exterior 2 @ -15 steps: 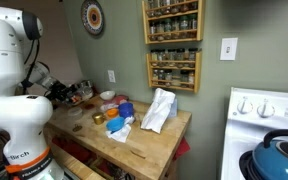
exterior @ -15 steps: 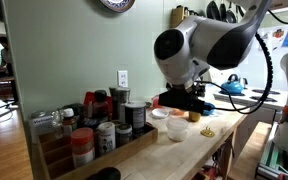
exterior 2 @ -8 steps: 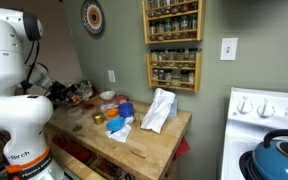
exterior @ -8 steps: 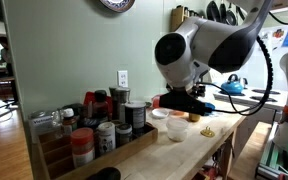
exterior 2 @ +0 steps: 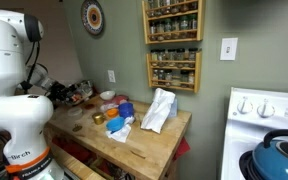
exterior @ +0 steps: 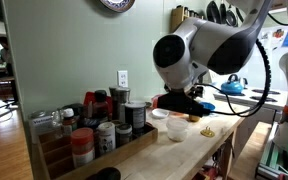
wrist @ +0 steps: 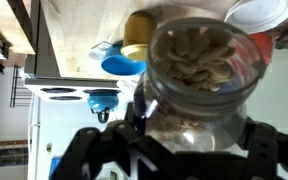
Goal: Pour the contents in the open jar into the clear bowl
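In the wrist view my gripper (wrist: 179,145) is shut on the open jar (wrist: 199,70), a clear jar that fills the frame and holds tan pieces. A white dish's rim (wrist: 260,12) shows at the top right, just beyond the jar. In an exterior view the gripper (exterior: 178,101) hangs low over the counter beside the clear bowl (exterior: 160,116); the arm hides most of the jar. In an exterior view the gripper (exterior 2: 68,93) sits at the counter's back left, near the clear bowl (exterior 2: 108,96).
A shallow white dish (exterior: 176,128) and a small amber jar (exterior: 194,116) stand near the bowl. A blue bowl (exterior 2: 125,108) (wrist: 120,65), a white crumpled bag (exterior 2: 159,110), spice jars in a rack (exterior: 94,125), and a stove with a blue kettle (exterior 2: 281,155) are around.
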Motion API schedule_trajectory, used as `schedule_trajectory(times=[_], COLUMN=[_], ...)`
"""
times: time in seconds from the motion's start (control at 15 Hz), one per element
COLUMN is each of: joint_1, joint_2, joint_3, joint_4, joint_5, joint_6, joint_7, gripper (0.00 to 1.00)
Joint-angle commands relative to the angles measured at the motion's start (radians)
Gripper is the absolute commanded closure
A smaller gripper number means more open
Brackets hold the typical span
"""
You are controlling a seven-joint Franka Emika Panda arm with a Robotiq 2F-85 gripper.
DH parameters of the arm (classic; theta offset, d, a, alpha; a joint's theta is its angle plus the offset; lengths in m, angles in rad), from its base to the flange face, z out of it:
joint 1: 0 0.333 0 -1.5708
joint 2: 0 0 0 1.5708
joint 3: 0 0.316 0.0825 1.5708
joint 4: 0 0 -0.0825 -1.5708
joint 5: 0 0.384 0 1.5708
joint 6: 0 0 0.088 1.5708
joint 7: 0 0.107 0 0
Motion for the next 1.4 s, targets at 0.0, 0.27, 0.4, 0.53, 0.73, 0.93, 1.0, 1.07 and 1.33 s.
schedule_trajectory(times=[0.0,0.27,0.4,0.53,0.73,0.93,1.0,1.07,1.33], joint_1=[0.034,0.039,0.027,0.013,-0.014,-0.042,-0.055,-0.065,-0.111], joint_2=[0.029,0.037,0.029,0.017,-0.008,-0.031,-0.043,-0.049,-0.1], joint_3=[-0.015,-0.02,-0.022,-0.025,-0.029,-0.03,-0.031,-0.032,-0.032], joint_4=[0.025,0.031,0.026,0.018,0.001,-0.018,-0.028,-0.032,-0.071], joint_5=[-0.043,-0.042,-0.023,-0.012,0.002,0.006,0.009,0.015,0.022], joint_6=[-0.047,-0.049,-0.017,0.012,0.082,0.161,0.192,0.207,0.274], joint_7=[0.037,0.028,0.012,0.0,-0.028,-0.066,-0.085,-0.1,-0.185], gripper=[0.39,0.39,0.39,0.39,0.39,0.39,0.39,0.39,0.39])
